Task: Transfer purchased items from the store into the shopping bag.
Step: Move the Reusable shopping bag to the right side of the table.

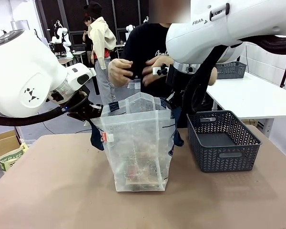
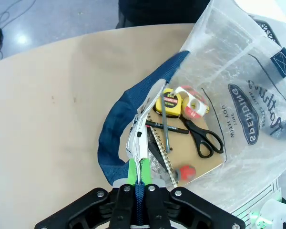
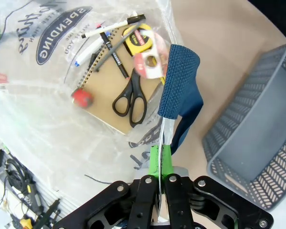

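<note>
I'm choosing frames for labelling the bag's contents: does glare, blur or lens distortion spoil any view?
Front view: the shopping bag hazes its contents into smudges. Left wrist view: the wide lens bows the table edge, glare streaks the plastic, yet the scissors read sharp. Right wrist view: contents crisp, only a soft sheen on the plastic.

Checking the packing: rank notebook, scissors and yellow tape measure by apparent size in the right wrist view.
1. Brown notebook, clearly largest.
2. Black scissors.
3. Yellow tape measure, partly covered by the tape roll.
All lie at like depth in the shopping bag.
</note>
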Robot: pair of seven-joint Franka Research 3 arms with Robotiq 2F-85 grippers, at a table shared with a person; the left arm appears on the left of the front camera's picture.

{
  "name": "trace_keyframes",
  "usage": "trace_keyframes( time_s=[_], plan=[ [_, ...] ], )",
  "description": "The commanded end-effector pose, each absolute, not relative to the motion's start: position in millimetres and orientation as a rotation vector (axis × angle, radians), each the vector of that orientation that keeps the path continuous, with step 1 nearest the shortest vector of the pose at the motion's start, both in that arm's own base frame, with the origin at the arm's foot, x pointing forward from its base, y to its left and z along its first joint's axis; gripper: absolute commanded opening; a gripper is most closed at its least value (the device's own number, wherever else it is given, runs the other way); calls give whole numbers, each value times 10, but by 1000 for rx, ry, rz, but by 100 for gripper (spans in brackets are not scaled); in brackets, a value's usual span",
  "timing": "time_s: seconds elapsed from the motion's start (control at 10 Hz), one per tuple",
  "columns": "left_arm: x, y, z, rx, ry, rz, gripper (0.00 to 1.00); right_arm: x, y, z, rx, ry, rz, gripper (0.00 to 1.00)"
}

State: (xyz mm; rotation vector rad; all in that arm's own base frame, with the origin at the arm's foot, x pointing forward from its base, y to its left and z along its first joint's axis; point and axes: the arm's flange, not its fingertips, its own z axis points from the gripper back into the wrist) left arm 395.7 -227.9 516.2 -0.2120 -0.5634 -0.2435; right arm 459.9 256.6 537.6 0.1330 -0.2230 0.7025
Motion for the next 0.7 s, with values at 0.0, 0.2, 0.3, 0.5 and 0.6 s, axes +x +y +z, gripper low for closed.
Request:
trace_keyframes(
  time_s=[0.0, 0.2, 0.3, 0.5, 0.6],
  plan=[
    [3949, -2261, 5162, -212, -565, -235, 0, 4600, 2549, 5381, 133, -217, 699, 0],
    [3949, -2261, 5162, -212, -565, -235, 0, 4600, 2549, 5381, 133, -217, 699, 0],
    [3949, -2261, 5162, -212, -565, -235, 0, 4600, 2549, 5381, 133, -217, 699, 0],
    [3949, -2261, 5162, -212, -565, -235, 0, 4600, 2549, 5381, 133, -217, 699, 0],
    [3949, -2261, 5162, -212, -565, -235, 0, 4600, 2549, 5381, 133, -217, 699, 0]
  ],
)
